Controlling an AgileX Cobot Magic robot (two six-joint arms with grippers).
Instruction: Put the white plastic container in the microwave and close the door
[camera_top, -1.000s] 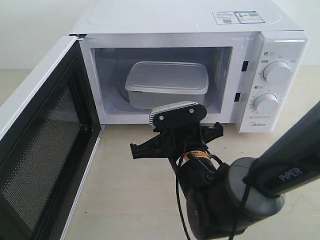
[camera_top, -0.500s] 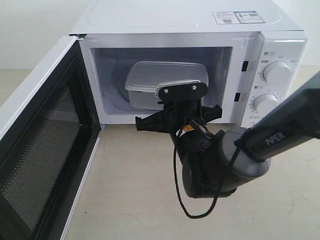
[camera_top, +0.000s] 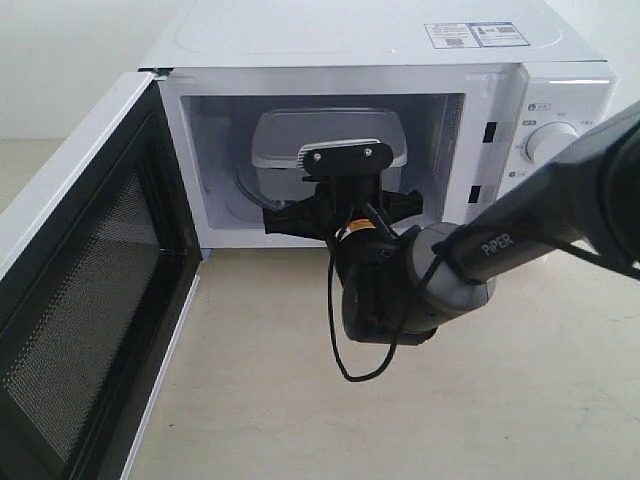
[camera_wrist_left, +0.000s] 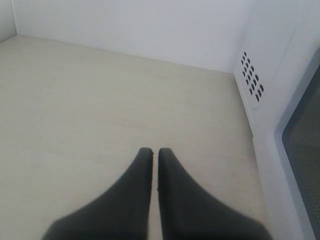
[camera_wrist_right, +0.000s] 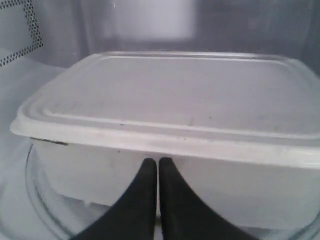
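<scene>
The white plastic container (camera_top: 290, 135) lies lidded on the glass turntable (camera_wrist_right: 42, 210) inside the microwave (camera_top: 350, 45). The door (camera_top: 70, 300) stands wide open to the left, with its black mesh inner face showing. My right gripper (camera_wrist_right: 158, 161) is shut and empty. Its tips rest against the container (camera_wrist_right: 175, 95) on its near side wall, just under the lid rim. In the exterior view the wrist camera mount (camera_top: 345, 157) hides those tips at the cavity mouth. My left gripper (camera_wrist_left: 154, 151) is shut over bare tabletop, holding nothing.
The microwave's vented side wall (camera_wrist_left: 252, 77) and the door's dark window (camera_wrist_left: 305, 145) are close beside the left gripper. Two round knobs (camera_top: 550, 140) sit on the right panel. A black cable loop (camera_top: 345, 360) hangs under the right arm above the beige table (camera_top: 250, 400).
The right arm has moved forward from in front of the microwave to the cavity mouth. The container has slid deeper inside. The door has not moved.
</scene>
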